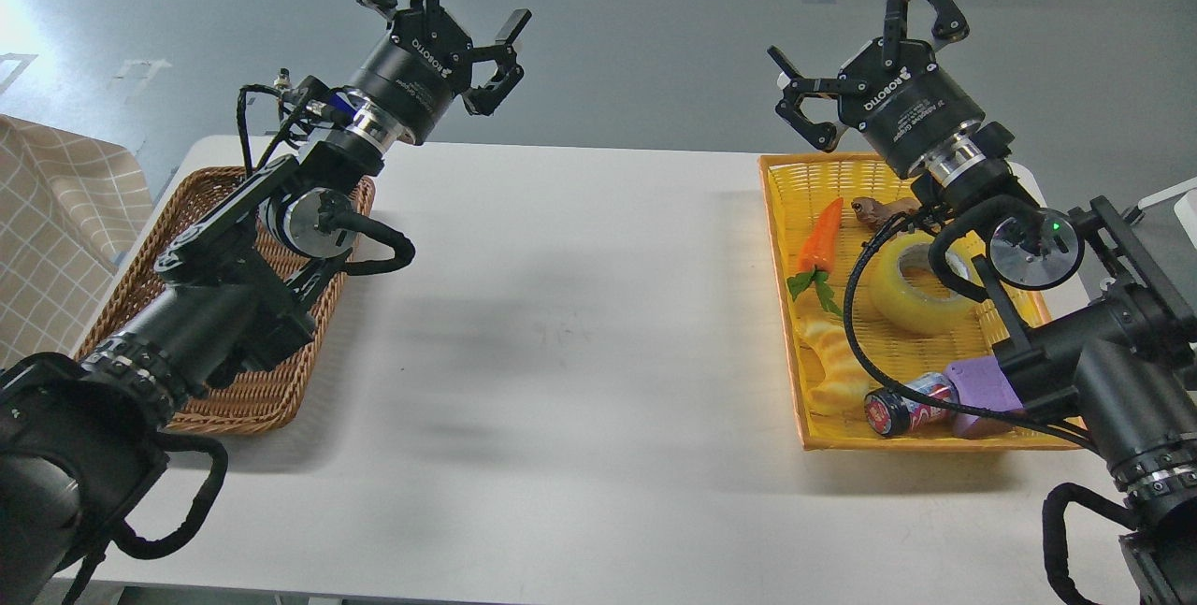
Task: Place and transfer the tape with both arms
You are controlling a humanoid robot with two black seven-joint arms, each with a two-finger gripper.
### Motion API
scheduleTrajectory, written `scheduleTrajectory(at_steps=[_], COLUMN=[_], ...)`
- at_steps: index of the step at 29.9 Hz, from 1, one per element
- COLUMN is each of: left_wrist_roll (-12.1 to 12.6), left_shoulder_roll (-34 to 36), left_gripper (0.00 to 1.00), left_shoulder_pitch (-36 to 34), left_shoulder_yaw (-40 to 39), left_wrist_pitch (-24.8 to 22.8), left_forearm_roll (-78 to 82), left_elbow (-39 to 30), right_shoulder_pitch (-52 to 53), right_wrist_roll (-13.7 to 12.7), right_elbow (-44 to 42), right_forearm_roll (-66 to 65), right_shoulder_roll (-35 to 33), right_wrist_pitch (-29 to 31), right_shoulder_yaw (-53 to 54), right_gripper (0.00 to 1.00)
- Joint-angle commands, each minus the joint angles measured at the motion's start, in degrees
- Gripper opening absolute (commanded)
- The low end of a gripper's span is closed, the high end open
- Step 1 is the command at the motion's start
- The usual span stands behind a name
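The tape (pixel 912 285), a thick translucent yellow roll with a pale core, lies in the yellow basket (pixel 781 240) at the table's right, partly behind my right arm's cable and joint. My right gripper (pixel 865 30) is raised above the basket's far edge, fingers spread open and empty, well above the tape. My left gripper (pixel 449 7) is raised over the table's far left, beyond and to the right of the brown wicker basket (pixel 238 399), fingers spread open and empty.
The yellow basket also holds an orange toy carrot (pixel 821 236), a yellowish twisted bread toy (pixel 828 357), a small brown item (pixel 874 208), a red can (pixel 902 404) and a purple block (pixel 982 390). A checked cloth (pixel 56 231) lies at far left. White table (pixel 580 324).
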Motion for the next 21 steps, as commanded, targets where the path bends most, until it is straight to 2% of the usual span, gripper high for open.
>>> scheduleTrajectory(at_steps=[1,6,11,21], left_wrist_roll=[0.00,0.00,0.00,0.00], left_shoulder_roll=[0.00,0.00,0.08,0.70], left_gripper=[0.98,0.98,0.98,0.98], left_shoulder_pitch=[0.00,0.00,-0.09,-0.18], left_shoulder_yaw=[0.00,0.00,0.00,-0.09], left_wrist_pitch=[0.00,0.00,0.00,0.00], left_forearm_roll=[0.00,0.00,0.00,0.00], left_elbow=[0.00,0.00,0.00,0.00], right_shoulder_pitch=[-0.07,0.28,1.34,3.01], right_wrist_roll=[0.00,0.00,0.09,0.08], right_elbow=[0.00,0.00,0.09,0.52], right_forearm_roll=[0.00,-0.44,-6.49,-20.56], right_shoulder_roll=[0.05,-0.12,-0.74,-7.85], right_wrist_pitch=[0.00,0.00,0.00,0.00], right_shoulder_yaw=[0.01,-0.34,-4.02,-12.63], right_gripper=[1.00,1.00,1.00,1.00])
